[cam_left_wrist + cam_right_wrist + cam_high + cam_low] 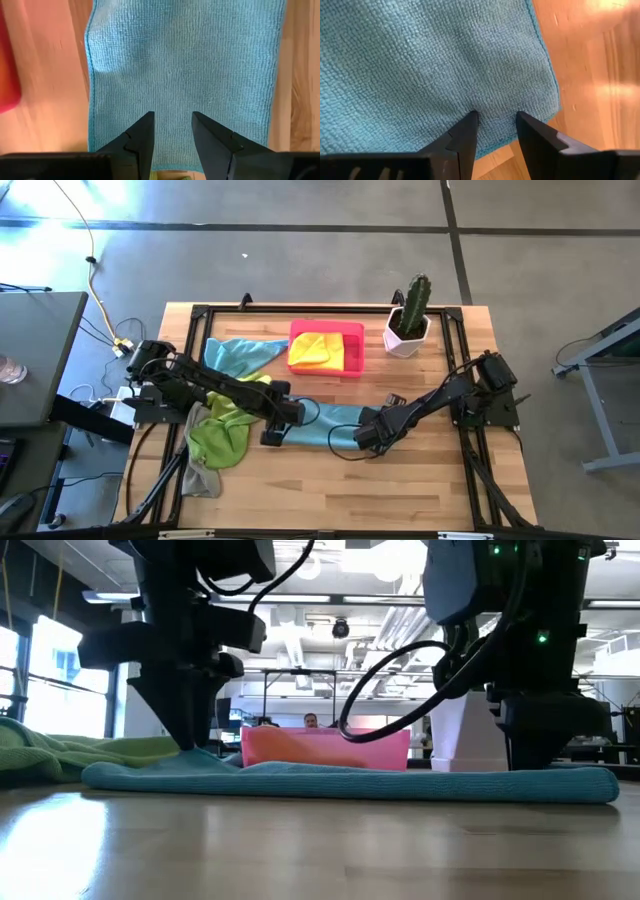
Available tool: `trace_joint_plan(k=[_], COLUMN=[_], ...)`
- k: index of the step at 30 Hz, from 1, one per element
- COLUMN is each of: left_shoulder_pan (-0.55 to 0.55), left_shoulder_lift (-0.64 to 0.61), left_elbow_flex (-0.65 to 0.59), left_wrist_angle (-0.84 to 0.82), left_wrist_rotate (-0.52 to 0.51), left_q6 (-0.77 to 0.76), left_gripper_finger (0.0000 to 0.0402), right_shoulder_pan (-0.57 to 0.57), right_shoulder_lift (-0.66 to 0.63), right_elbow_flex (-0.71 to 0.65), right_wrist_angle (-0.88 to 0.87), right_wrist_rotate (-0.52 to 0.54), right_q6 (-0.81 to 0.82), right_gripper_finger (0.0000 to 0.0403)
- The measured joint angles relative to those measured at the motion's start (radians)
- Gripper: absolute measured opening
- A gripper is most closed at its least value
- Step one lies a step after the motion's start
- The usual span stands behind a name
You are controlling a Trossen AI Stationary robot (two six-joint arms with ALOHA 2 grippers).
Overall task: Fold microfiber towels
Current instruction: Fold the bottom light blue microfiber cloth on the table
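The blue towel [335, 425] is laid flat on the table [440, 490], near the middle of its front half, with its long axis running left to right between the two arms. One short end lies under the left gripper [283, 423], the other under the right gripper [368, 433]; each arm is thus nearest its own end, and neither is better placed for the whole cloth.

In the left wrist view the towel [185, 70] is seen stretching away from the left gripper [172, 131], whose fingers stand apart with cloth showing between them, nothing clamped. In the right wrist view the right gripper [496, 131] is set just inside a corner of the towel [430, 65], its fingers likewise apart; whether the tips press the cloth cannot be told.

The coming fold is judged to turn on this axis: the ends face each other along it.

Beyond the towel, a pink tray [352, 363] holding a yellow towel [312, 350] is seen, with a green towel [222, 438] heaped by the left arm.
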State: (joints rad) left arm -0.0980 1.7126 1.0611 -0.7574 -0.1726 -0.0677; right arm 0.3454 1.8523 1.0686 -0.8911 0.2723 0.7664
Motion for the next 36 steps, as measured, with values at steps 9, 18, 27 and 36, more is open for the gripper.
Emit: trace_joint_plan(k=[9,18,27,36], left_shoulder_pan=[-0.001,-0.001,-0.020,-0.034], left_shoulder_lift=[0.000,0.000,-0.005,-0.011], left_elbow_flex=[0.000,-0.131,-0.176,-0.156], left_wrist_angle=[0.034,0.134,0.146,0.161], left_wrist_rotate=[-0.008,-0.012,0.015,0.019], left_q6=[-0.027,-0.112,-0.214,-0.229], left_gripper_finger=[0.0122,0.0122,0.0122,0.0122], right_shoulder_pan=[0.000,0.010,0.009,0.016], right_shoulder_lift=[0.001,0.003,-0.001,-0.156], right_elbow_flex=[-0.001,-0.001,-0.003,0.013], right_wrist_angle=[-0.005,-0.016,-0.096,-0.138], right_wrist_rotate=[-0.006,-0.002,-0.037,0.036], right_q6=[0.029,0.048,0.222,0.284], right_gripper_finger=[0.0134,0.0134,0.0134,0.0134])
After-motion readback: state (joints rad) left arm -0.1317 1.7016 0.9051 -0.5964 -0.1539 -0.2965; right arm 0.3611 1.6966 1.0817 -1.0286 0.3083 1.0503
